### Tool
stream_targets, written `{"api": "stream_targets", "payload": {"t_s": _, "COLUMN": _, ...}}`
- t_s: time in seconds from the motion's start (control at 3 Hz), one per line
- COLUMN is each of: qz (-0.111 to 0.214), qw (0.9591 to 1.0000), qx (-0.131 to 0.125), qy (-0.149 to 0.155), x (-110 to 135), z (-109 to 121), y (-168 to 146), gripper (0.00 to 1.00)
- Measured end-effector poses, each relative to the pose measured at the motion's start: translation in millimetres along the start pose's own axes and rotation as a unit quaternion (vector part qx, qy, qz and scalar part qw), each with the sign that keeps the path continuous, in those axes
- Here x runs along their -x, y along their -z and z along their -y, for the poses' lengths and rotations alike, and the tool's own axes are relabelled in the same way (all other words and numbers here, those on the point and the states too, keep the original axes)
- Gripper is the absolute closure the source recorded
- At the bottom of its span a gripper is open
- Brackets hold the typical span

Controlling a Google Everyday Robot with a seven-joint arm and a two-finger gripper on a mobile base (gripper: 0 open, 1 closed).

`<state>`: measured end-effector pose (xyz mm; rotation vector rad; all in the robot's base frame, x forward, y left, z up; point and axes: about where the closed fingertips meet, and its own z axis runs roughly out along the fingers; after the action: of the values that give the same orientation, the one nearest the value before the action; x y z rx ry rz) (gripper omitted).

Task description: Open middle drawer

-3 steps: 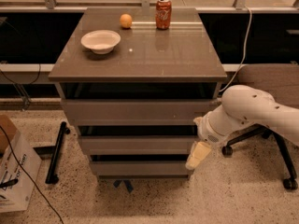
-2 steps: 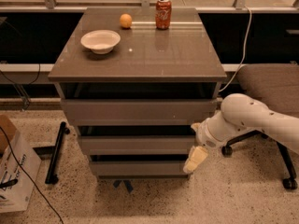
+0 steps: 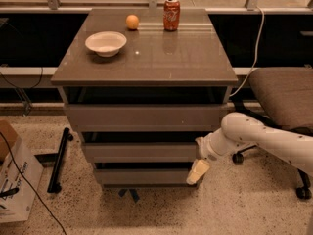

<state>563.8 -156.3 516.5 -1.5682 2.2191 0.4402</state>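
The middle drawer [image 3: 139, 152] is the mid-size grey-taupe flat front between the wider top drawer front [image 3: 144, 116] and the smaller bottom one [image 3: 142, 176]. A dark gap shows above it and none of its interior is visible. My gripper [image 3: 198, 171], cream-coloured at the end of the white arm [image 3: 254, 138], hangs at the right end of the drawer stack. It sits just below the middle drawer's right corner, level with the bottom drawer. I cannot tell whether it touches either front.
On the cabinet top [image 3: 186, 58] stand a white bowl [image 3: 105, 43], an orange [image 3: 132, 22] and a soda can [image 3: 171, 8]. An office chair [image 3: 283, 97] stands at the right behind the arm. A cardboard box [image 3: 14, 180] and a black bar [image 3: 58, 160] lie on the floor at the left.
The arm has reached further left and a little lower, bringing the gripper closer in against the right end of the drawers. The drawers have not moved.
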Motion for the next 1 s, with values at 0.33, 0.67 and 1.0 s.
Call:
{"api": "stream_targets", "payload": {"t_s": 0.33, "qz": 0.0, "qw": 0.9999, "qx": -0.01, "qy": -0.003, "x": -9, "z": 15, "y": -22, "gripper": 0.0}}
{"api": "stream_targets", "payload": {"t_s": 0.67, "qz": 0.006, "qw": 0.9997, "qx": -0.019, "qy": -0.014, "x": -17, "z": 33, "y": -43, "gripper": 0.0}}
{"api": "stream_targets", "payload": {"t_s": 1.0, "qz": 0.009, "qw": 0.9996, "qx": -0.021, "qy": -0.015, "x": -19, "z": 48, "y": -62, "gripper": 0.0}}
